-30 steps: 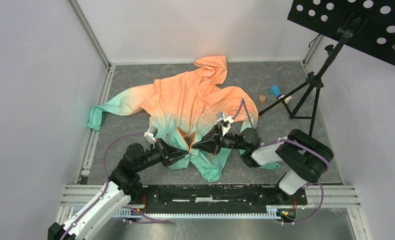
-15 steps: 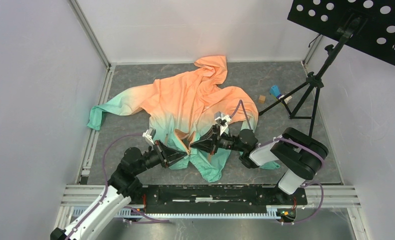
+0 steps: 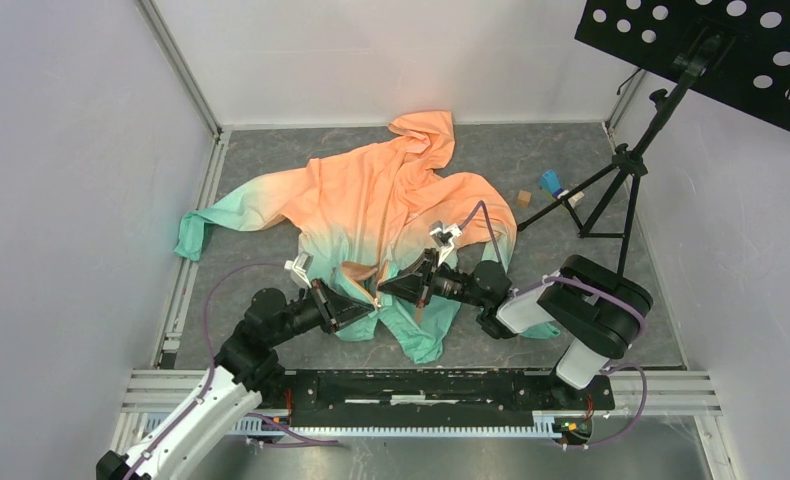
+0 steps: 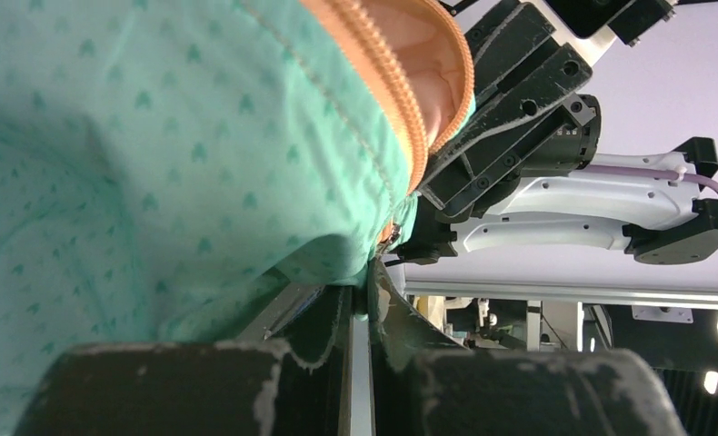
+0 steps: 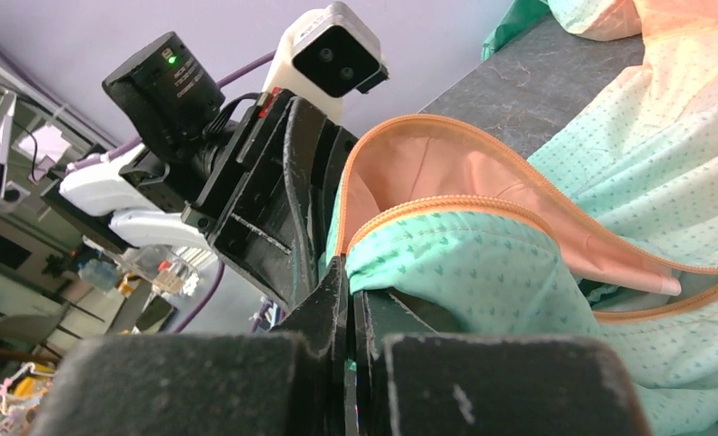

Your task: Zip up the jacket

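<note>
- The jacket (image 3: 371, 195) lies spread on the grey surface (image 3: 541, 160), hood at the far end and mint hem toward the arms.
- The left gripper (image 3: 373, 304) and right gripper (image 3: 383, 291) each pinch a hem edge beside the orange zipper (image 5: 446, 207), apparently to bring its two ends together.
- Both arms reach in low, their tips nearly meeting.

Lab cell: white walls (image 3: 71, 150), aluminium rails (image 3: 671, 385), tripod (image 3: 611, 180).

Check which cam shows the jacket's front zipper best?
Right wrist: both edges of the zipper show, curving apart unjoined, starting from the right end effector. Left wrist shows one short stretch, close up. Top external shows only an orange sliver on the jacket.
</note>
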{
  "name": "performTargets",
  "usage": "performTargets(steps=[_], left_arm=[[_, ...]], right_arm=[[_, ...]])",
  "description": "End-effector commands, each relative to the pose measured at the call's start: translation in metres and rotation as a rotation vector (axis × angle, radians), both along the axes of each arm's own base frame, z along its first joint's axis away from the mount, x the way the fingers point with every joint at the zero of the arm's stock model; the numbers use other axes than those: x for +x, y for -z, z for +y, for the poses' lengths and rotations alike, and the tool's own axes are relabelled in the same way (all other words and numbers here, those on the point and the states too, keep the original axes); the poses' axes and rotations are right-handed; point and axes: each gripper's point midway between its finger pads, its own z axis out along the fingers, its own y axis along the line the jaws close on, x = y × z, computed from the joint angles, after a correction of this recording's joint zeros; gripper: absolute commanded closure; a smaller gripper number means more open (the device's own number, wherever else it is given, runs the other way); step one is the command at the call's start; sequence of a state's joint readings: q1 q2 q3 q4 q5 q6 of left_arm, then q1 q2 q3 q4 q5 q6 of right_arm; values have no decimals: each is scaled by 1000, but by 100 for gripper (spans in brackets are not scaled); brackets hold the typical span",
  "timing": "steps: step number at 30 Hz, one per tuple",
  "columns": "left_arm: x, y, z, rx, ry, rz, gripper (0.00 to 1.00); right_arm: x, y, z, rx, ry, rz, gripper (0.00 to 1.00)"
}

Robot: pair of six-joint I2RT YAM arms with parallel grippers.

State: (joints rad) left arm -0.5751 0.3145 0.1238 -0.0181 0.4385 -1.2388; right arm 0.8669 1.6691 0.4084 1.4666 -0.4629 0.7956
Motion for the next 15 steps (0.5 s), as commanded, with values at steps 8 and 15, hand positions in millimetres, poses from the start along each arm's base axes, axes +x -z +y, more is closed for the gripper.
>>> performTargets(steps=[8, 15], left_arm=[[-29, 13, -4, 48, 145, 11, 98], [-28, 29, 1, 76, 99, 62, 98]], right_arm=[[29, -84, -21, 317, 191, -105, 78], [18, -33, -28, 78, 189, -44, 2]])
